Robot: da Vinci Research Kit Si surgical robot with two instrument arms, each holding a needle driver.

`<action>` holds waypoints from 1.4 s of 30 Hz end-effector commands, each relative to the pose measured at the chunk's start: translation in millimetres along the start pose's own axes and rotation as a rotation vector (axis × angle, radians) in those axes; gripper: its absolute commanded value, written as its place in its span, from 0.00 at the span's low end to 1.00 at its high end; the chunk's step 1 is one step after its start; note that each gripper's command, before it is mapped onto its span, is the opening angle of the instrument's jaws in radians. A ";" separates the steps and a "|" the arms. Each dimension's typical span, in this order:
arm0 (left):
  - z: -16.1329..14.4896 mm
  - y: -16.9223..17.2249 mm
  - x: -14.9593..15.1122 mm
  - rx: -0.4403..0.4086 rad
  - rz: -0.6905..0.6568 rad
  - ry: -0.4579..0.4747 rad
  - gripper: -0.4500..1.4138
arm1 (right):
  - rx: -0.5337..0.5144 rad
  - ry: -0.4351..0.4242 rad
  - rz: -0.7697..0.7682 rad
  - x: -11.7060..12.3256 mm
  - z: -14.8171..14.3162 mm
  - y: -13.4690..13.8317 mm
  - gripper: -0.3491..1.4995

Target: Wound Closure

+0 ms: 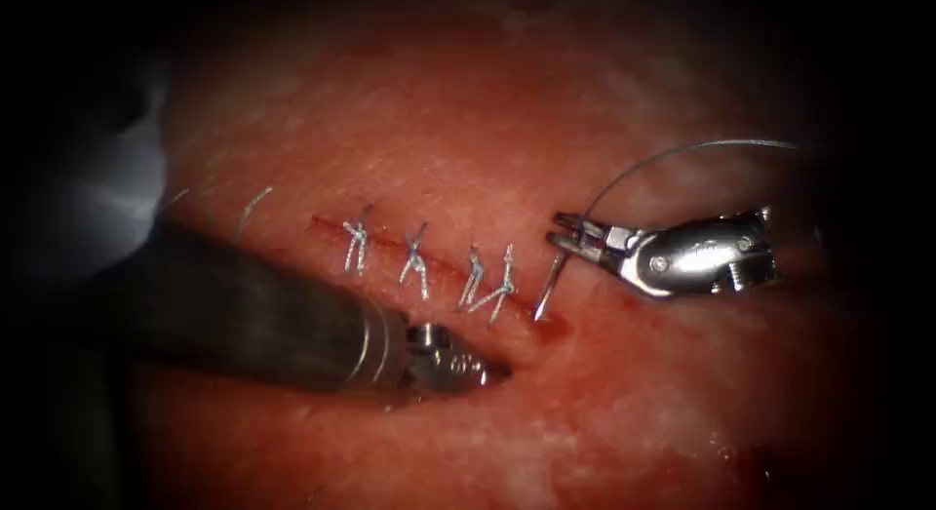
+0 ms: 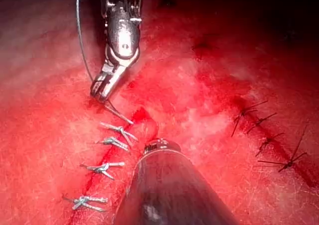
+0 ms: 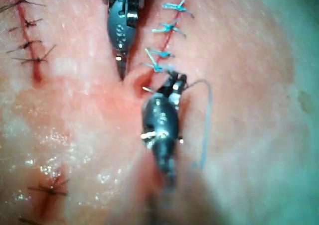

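Right end effector (image 1: pixel 564 231) grips the needle (image 1: pixel 546 292), tip in tissue (image 1: pixel 624 412); left end effector (image 1: pixel 478 370) closed, pressing tissue; keep grip firm

Red tissue (image 1: pixel 624 412), silver needle (image 1: pixel 548 288)

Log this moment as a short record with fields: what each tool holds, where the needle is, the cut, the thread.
right tool: jaws shut on the needle, near its rear end
left tool: holds nothing, tip on the tissue beside the cut
needle: point at the tissue at the cut's right end; depth unclear
cut: four knotted stitches along it
thread: arcs up from the right tool
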 end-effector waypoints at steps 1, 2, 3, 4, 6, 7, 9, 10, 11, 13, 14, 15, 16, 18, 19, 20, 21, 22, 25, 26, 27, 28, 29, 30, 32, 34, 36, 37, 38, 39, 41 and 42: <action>0.7 1.1 -0.3 -0.004 -0.003 -0.002 0.02 | 0.005 -0.001 0.011 -0.3 0.5 -1.3 0.00; 0.8 1.0 -0.3 -0.004 -0.003 -0.002 0.02 | 0.009 -0.002 0.017 -0.3 0.5 -1.3 0.00; 0.8 1.0 -0.3 -0.004 -0.003 -0.002 0.01 | 0.011 -0.004 0.017 -0.3 0.5 -1.2 0.00; 0.8 1.0 -0.3 -0.004 -0.003 -0.002 0.01 | 0.018 -0.003 0.029 -0.3 0.5 -1.2 0.00; 0.8 1.0 -0.4 -0.004 -0.003 -0.002 0.01 | 0.024 0.001 0.058 -0.4 0.6 -1.1 0.00; 0.8 1.0 -0.4 -0.004 -0.003 -0.002 0.00 | 0.029 0.004 0.075 -0.5 0.6 -1.0 0.00; 0.8 1.1 -0.3 -0.003 -0.003 -0.003 0.00 | 0.042 0.004 0.125 -0.7 0.7 -0.9 0.00; 0.7 1.2 -0.3 -0.003 -0.004 -0.003 0.00 | 0.055 0.004 0.158 -0.9 0.8 -0.8 0.00; 0.7 1.4 -0.3 -0.002 -0.005 -0.003 0.00 | 0.060 0.003 0.184 -1.1 0.9 -0.7 0.00; 0.7 1.6 -0.2 -0.004 -0.007 -0.003 0.00 | 0.075 -0.008 0.261 -1.7 1.2 -0.5 0.00; 0.6 1.7 -0.2 -0.003 -0.008 -0.004 0.00 | 0.079 -0.013 0.293 -1.9 1.4 -0.5 0.00; 0.6 1.8 -0.2 -0.005 -0.008 -0.003 0.00 | 0.085 -0.021 0.325 -2.3 1.5 -0.4 0.00; 0.6 1.8 -0.1 -0.005 -0.008 -0.003 0.00 | 0.092 -0.022 0.374 -2.7 1.7 -0.4 0.00; 0.5 1.9 -0.1 -0.006 -0.009 -0.003 0.00 | 0.115 -0.015 0.443 -3.3 1.9 -0.3 0.00; 0.5 1.8 -0.1 -0.006 -0.008 -0.003 0.00 | 0.132 -0.013 0.479 -3.7 2.0 -0.2 0.00; 0.5 1.8 -0.1 -0.007 -0.008 -0.003 0.01 | 0.142 -0.011 0.504 -4.0 2.1 -0.1 0.00; 0.4 1.8 -0.1 -0.007 -0.008 -0.002 0.01 | 0.155 -0.009 0.528 -4.2 2.1 -0.2 0.00; 0.4 1.8 -0.2 -0.007 -0.008 -0.002 0.01 | 0.171 -0.005 0.550 -4.5 2.2 -0.3 0.00; 0.4 1.8 -0.2 -0.008 -0.008 -0.002 0.02 | 0.201 0.003 0.593 -4.7 2.2 -0.8 0.00; 0.3 1.8 -0.2 -0.008 -0.008 -0.002 0.02 | 0.212 0.012 0.619 -4.6 2.2 -1.0 0.00; 0.3 1.8 -0.2 -0.008 -0.008 -0.002 0.02 | 0.219 0.016 0.630 -4.6 2.2 -1.1 0.00; 0.3 1.8 -0.2 -0.008 -0.008 -0.002 0.02 | 0.222 0.017 0.652 -4.4 2.1 -1.1 0.00; 0.3 1.8 -0.2 -0.008 -0.007 -0.002 0.02 | 0.230 0.023 0.669 -4.3 2.1 -1.2 0.00; 0.3 1.8 -0.2 -0.008 -0.007 -0.002 0.02 | 0.236 0.025 0.691 -4.2 2.1 -1.2 0.00; 0.3 1.8 -0.3 -0.008 -0.007 -0.002 0.02 | 0.252 0.022 0.734 -4.2 2.0 -1.3 0.00; 0.2 1.8 -0.4 -0.009 -0.006 -0.002 0.02 | 0.269 0.021 0.764 -4.3 2.0 -1.4 0.00; 0.1 1.7 -0.5 -0.010 -0.005 -0.002 0.02 | 0.291 0.024 0.811 -4.3 2.0 -1.6 0.00; 0.1 1.7 -0.5 -0.010 -0.005 -0.002 0.03 | 0.300 0.023 0.826 -4.3 2.0 -1.7 0.00; 0.0 1.7 -0.5 -0.011 -0.005 -0.001 0.03 | 0.308 0.022 0.842 -4.3 2.0 -1.8 0.00; 0.0 1.7 -0.4 -0.011 -0.006 -0.001 0.03 | 0.317 0.024 0.857 -4.3 2.0 -2.0 0.00; 0.0 1.6 -0.4 -0.012 -0.006 -0.001 0.03 | 0.334 0.024 0.882 -4.2 2.0 -2.4 0.00; -0.1 1.6 -0.4 -0.012 -0.006 -0.001 0.03 | 0.341 0.026 0.891 -4.2 2.0 -2.7 0.00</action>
